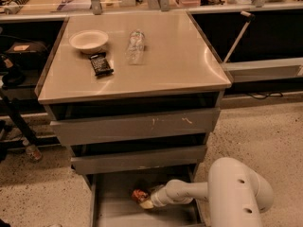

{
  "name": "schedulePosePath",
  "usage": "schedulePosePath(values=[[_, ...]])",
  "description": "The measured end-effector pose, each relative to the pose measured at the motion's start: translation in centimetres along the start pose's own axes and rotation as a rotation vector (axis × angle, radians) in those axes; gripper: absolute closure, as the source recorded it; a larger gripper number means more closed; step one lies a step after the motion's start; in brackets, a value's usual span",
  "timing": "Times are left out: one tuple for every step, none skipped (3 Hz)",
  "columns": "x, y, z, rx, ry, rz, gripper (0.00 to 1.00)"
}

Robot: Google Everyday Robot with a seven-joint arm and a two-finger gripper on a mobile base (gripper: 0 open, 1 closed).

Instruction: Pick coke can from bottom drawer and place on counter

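Observation:
The coke can [139, 195] is a small red-orange can lying on the grey floor of the bottom drawer [113, 207], which is pulled out at the foot of the cabinet. My gripper [147, 201] reaches into that drawer from the right on a white arm, its tip right against the can's right side. The counter [175, 65] is the beige top of the cabinet, above the two wider grey drawers.
On the counter stand a white bowl [88, 40], a black snack bar [101, 64] and a clear plastic bottle [136, 46] lying down. My arm's bulky white elbow [236, 193] sits right of the drawer. Dark shelving flanks the cabinet; speckled floor surrounds it.

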State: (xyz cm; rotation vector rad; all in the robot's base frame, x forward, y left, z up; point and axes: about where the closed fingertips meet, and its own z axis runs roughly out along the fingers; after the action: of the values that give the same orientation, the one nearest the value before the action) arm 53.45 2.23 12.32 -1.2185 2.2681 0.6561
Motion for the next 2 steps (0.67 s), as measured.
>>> schedulePosePath(values=[[0.0,0.1,-2.0,0.016,-0.031,0.052,1.00],[0.2,0.2,-5.1,0.049,-0.050,0.119,1.00]])
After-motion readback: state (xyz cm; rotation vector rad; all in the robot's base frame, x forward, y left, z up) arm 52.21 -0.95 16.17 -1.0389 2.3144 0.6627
